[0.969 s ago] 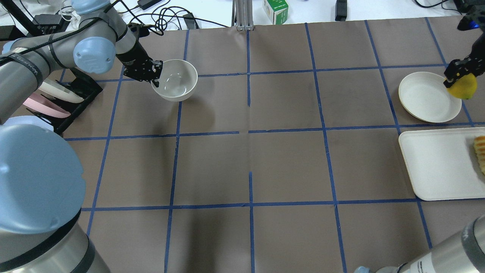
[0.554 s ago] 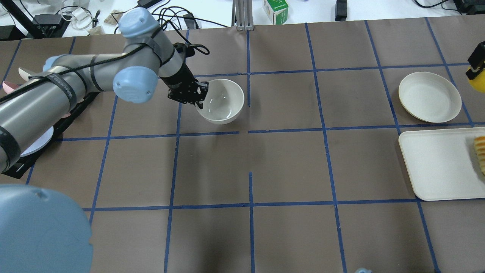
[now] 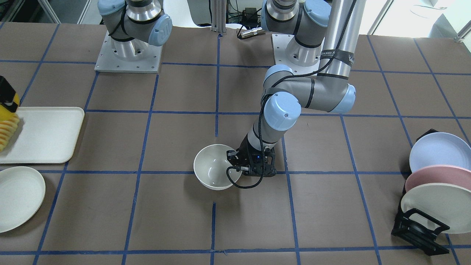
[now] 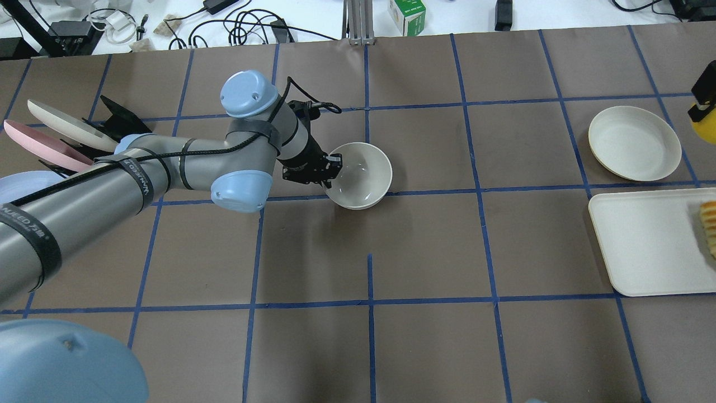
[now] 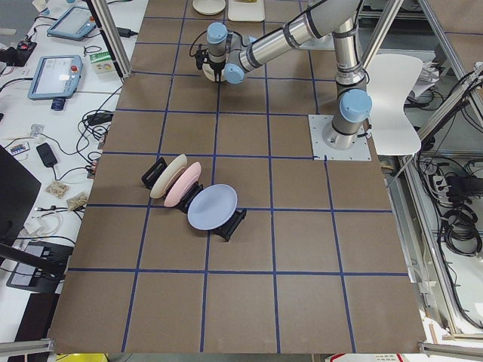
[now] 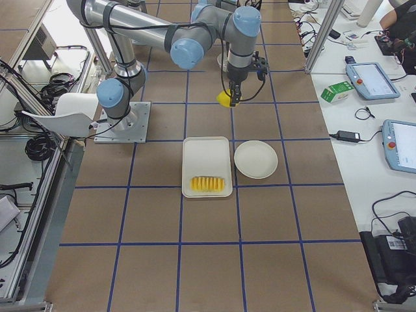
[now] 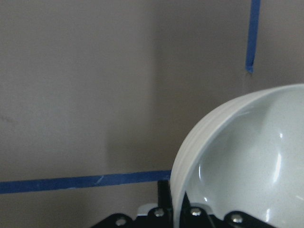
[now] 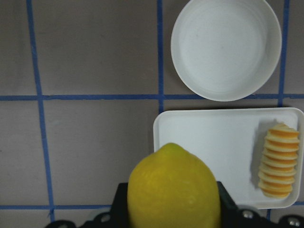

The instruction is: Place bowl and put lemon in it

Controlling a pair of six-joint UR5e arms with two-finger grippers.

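Note:
The off-white bowl (image 4: 363,178) is near the table's middle, tilted, with my left gripper (image 4: 331,169) shut on its rim. It also shows in the front view (image 3: 215,169) and the left wrist view (image 7: 247,156). I cannot tell whether the bowl touches the table. The yellow lemon (image 4: 706,129) hangs in my right gripper (image 4: 702,113) at the far right edge, well above the table. In the right wrist view the lemon (image 8: 173,190) sits between the fingers, above the tray's corner. It also shows in the right side view (image 6: 225,99).
A shallow off-white plate (image 4: 635,143) lies at the far right. A white tray (image 4: 643,240) beside it holds a row of yellow-orange slices (image 4: 709,226). A black rack (image 3: 415,226) with several upright plates (image 3: 434,198) stands at the robot's left end.
My left arm has carried the bowl from beside the rack, rightward and nearer to the robot, to the table's middle. My right gripper has drawn the lemon off the plate's edge to the view's right edge.

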